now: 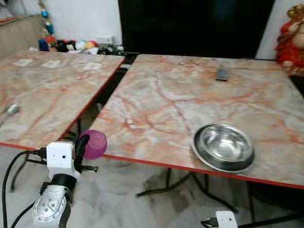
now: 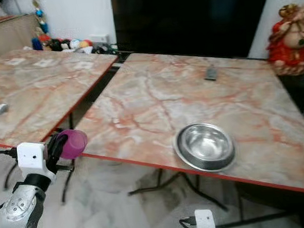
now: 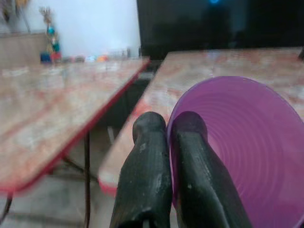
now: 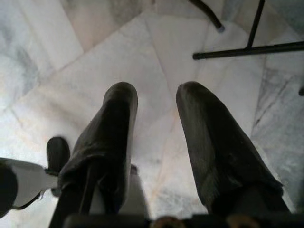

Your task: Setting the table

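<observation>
A: Starting at the left, what's on that first tabletop (image 1: 42, 95)?

B: Little. A small metal object (image 1: 12, 108), maybe a utensil end, lies near its left edge, and pale squares further back. Behind it, toys and bright balls (image 1: 70, 45) sit along the wall.

A: And the left gripper (image 1: 84, 147)?

B: It's raised just off the near left corner of the second tabletop (image 1: 192, 101). Its fingers (image 3: 147, 175) are pinched on the rim of a purple cup (image 1: 94, 144), one finger outside the wall and one inside; the left wrist view shows the cup's ribbed interior, and the cup lies tipped on its side in the grasp, over the edge, not yet set down.

A: So which step is this?

B: I'd judge it's carrying the cup in for placing. The next move calls for reaching over the red edge, turning the cup upright and lowering it near the steel bowl (image 1: 223, 147), which already sits by the near edge, right of centre.

A: Anything else further right?

B: A small dark flat object (image 1: 221, 74) near the far edge, and a red and gold figurine (image 1: 295, 35) beyond the far right corner. The right gripper (image 4: 156, 137) hangs low over the marble floor (image 4: 42, 42), fingers parted and empty.

A: Any readable writing or brands?

B: None I can make out.
</observation>
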`<state>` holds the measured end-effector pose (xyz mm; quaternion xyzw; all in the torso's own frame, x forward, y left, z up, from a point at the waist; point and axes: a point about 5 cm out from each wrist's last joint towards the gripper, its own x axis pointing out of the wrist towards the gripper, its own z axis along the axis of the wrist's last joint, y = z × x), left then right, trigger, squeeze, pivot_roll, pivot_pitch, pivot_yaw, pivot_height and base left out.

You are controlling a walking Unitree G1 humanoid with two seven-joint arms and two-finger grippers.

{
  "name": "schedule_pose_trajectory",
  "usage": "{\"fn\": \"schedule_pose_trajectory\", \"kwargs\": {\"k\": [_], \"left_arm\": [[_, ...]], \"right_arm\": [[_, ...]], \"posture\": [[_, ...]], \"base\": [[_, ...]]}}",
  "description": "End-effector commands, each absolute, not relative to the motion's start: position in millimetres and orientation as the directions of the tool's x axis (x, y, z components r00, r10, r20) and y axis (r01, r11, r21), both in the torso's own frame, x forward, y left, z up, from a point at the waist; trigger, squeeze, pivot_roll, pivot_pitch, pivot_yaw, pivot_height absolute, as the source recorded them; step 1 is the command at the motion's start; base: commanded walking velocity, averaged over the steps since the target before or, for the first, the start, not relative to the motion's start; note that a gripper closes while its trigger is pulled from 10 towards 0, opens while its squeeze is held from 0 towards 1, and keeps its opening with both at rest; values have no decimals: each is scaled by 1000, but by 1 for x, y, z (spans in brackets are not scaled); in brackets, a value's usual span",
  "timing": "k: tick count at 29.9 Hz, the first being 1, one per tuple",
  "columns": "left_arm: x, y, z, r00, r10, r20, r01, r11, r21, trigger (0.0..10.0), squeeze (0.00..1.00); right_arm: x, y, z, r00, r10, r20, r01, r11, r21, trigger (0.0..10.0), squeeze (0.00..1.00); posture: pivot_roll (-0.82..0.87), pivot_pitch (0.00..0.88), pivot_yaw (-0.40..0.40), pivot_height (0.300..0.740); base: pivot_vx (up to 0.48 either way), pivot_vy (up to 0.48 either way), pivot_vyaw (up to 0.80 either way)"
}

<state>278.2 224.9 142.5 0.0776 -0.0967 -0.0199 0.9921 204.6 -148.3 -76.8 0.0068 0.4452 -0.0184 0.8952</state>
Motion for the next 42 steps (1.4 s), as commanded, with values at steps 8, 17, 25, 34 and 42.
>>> {"fn": "schedule_pose_trajectory", "kwargs": {"k": [8,17,25,34,42], "left_arm": [[276,221,147,977,-71,202,40,987,155,10000,0],[274,220,146,979,-65,195,34,987,157,10000,0],[274,221,145,980,-62,190,33,988,149,10000,0],[273,226,146,980,-23,199,-3,991,134,10000,0],[273,229,146,981,12,192,-31,995,98,10000,0]], "right_arm": [[204,-146,-77,601,-18,-799,33,999,2,10000,0],[204,-146,-77,600,-20,-800,37,999,3,10000,0],[204,-146,-77,596,-20,-803,32,999,-2,10000,0],[206,-146,-76,603,-11,-798,15,1000,-3,10000,0],[206,-146,-76,602,-8,-799,14,1000,0,10000,0]], "posture": [[75,79,-12,740],[75,87,-16,740],[73,99,-18,740],[74,107,-20,740],[76,112,-19,740]], "base": [[0,0,0],[0,-373,0],[0,-62,-473],[0,0,-77],[0,58,0]]}}
